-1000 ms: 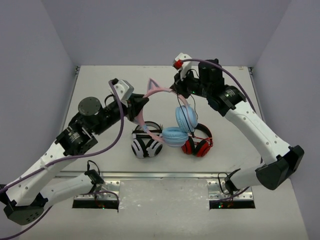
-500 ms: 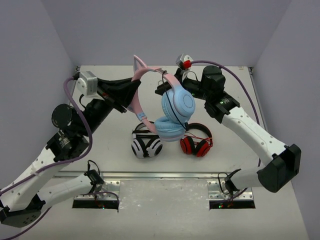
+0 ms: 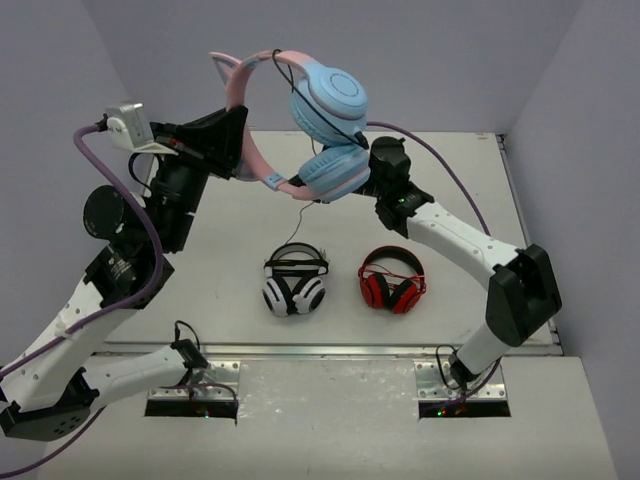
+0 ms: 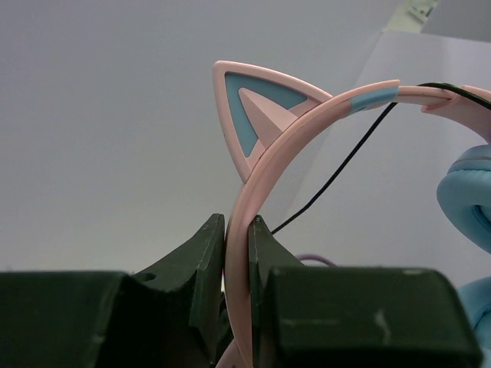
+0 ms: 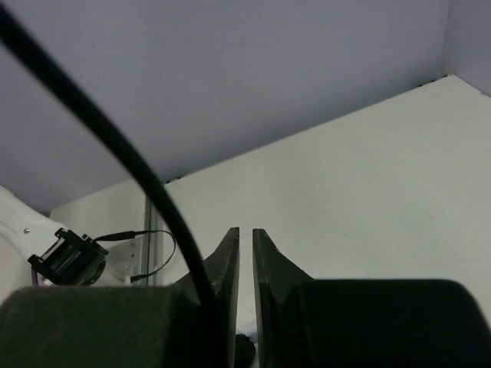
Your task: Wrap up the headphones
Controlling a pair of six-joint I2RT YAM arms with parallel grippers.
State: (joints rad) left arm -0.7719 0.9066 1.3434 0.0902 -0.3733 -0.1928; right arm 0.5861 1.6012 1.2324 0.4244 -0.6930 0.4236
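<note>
The headphones hang in the air over the back of the table, with light blue ear cups [image 3: 330, 95] and a pink headband with cat ears [image 3: 232, 75]. My left gripper [image 3: 243, 140] is shut on the headband [image 4: 307, 123], which stands between its jaws [image 4: 238, 222] just below a cat ear [image 4: 253, 100]. The thin black cable [image 4: 345, 165] runs from the headband and dangles below the lower cup [image 3: 335, 170]. My right gripper [image 5: 245, 231] is mostly hidden behind that cup in the top view. Its jaws are almost together, and the cable [image 5: 115, 138] runs down into their base.
White-and-black headphones [image 3: 293, 285] and red-and-black headphones [image 3: 392, 283] lie side by side on the white table [image 3: 220, 240] near the front. Grey walls close the table at the back and both sides. The right arm [image 3: 450, 235] stretches over the table's right half.
My left gripper has lifted the headphones up and to the left, off the other two headphones. My right gripper has moved left but not up, staying by the ear cups.
</note>
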